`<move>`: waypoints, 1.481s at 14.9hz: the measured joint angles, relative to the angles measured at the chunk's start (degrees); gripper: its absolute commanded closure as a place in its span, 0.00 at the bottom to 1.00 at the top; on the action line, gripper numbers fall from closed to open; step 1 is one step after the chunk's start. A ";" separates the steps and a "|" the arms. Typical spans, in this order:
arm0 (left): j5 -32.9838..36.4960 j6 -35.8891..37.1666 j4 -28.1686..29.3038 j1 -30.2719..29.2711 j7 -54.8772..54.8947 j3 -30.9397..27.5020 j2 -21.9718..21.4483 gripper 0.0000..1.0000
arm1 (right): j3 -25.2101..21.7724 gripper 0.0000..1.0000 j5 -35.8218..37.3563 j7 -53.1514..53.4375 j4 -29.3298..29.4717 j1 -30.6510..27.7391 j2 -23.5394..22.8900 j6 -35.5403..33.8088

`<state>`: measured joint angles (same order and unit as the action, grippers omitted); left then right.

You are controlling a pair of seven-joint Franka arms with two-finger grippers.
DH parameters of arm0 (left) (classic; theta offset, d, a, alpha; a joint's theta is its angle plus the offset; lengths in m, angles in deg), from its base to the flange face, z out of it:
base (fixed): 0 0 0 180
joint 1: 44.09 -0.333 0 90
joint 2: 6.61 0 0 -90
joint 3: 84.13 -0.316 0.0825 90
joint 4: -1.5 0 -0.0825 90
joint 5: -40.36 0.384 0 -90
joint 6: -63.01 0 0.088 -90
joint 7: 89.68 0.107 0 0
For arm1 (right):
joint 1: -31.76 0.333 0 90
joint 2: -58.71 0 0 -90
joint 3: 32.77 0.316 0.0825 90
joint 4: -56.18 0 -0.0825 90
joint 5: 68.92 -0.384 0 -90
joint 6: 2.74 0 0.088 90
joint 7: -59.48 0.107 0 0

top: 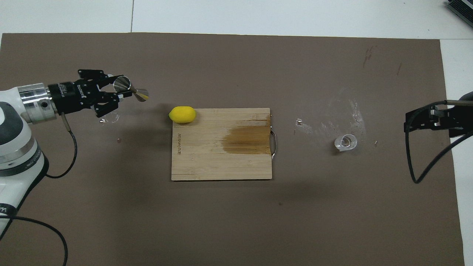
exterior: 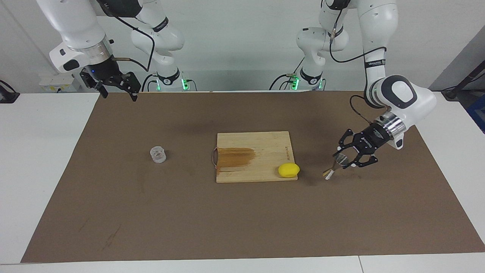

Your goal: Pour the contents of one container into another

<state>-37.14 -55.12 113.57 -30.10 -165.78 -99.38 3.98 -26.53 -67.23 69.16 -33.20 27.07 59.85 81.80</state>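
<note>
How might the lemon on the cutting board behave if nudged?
The lemon looks rounded and smooth, so it would probably roll. It sits at the cutting board's corner edge, so it may well drop onto the mat.

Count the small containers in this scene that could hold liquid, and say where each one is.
2. A clear cup stands on the brown mat, toward the right arm's end. A silver jigger is held tilted in the left pincer, over the mat beside the cutting board. None appears hidden.
</note>
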 measured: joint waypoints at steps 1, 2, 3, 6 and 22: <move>0.00 -1.56 0.20 2.70 -0.27 0.07 -0.87 1.00 | 0.00 0.00 0.00 0.00 0.00 0.00 0.00 0.00; 0.00 -3.42 0.63 5.44 -0.44 0.12 -1.45 1.00 | 0.00 0.00 0.00 0.00 0.00 0.00 0.00 0.00; -0.02 -5.11 1.19 8.18 -0.47 0.18 -1.73 1.00 | 0.00 0.00 0.00 0.00 0.00 0.00 0.00 0.00; -2.12 -9.46 2.70 15.33 -1.89 0.35 -1.77 1.00 | 0.00 0.00 0.00 0.00 0.00 0.00 0.00 0.18; -19.96 -33.13 7.17 39.02 -2.26 0.17 1.84 0.01 | -0.32 0.00 -9.91 38.97 -12.72 -3.66 -3.00 18.80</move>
<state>-57.10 -88.25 120.73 8.92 -168.04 -99.21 5.82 -26.85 -77.13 108.13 -45.91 23.41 56.85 100.59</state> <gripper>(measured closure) 0.498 0.000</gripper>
